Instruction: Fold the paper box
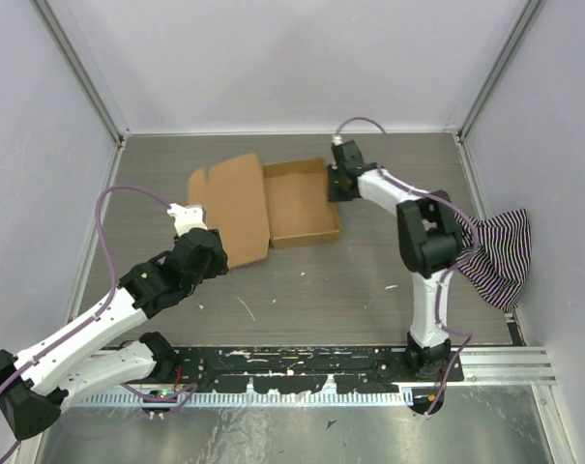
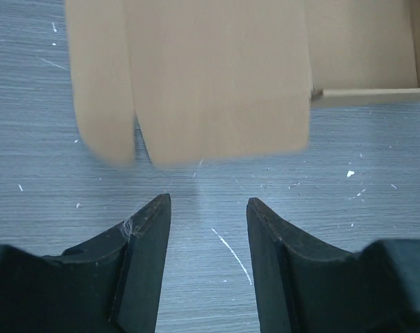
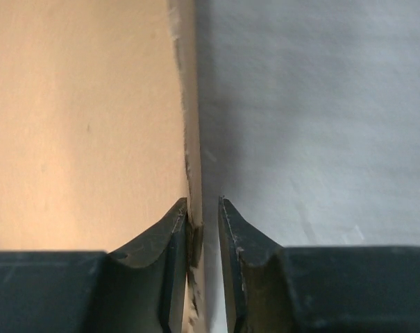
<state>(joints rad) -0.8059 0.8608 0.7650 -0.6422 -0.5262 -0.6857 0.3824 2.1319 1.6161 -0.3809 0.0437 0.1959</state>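
Paper box (image 1: 297, 205) is lying along 9-to-3 o'clock, lid pointing 9. Right gripper (image 3: 203, 208) is straddling its wall, grip indeterminate; left gripper (image 2: 208, 207) is hovering released.

plain brown paper box (image 1: 297, 205), black-and-white striped cloth (image 1: 500, 253), grey streaked table (image 1: 360, 282), black fingers (image 2: 146, 267)

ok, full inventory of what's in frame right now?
paper box: 1, brown, mid-table toward the far side, lid flap lying open to the left
striped cloth: 1, black-and-white, bunched at the right wall beside the right arm
table: 1, grey wood-grain
mounting plate: 1, black, near edge
cables: 2, purple, one per arm
arms: 2, white and black, bases at near edge
left claw: 1, black, open, over the table just short of the box's flap
right claw: 1, black, straddling the box's right wall edge; grip unclear
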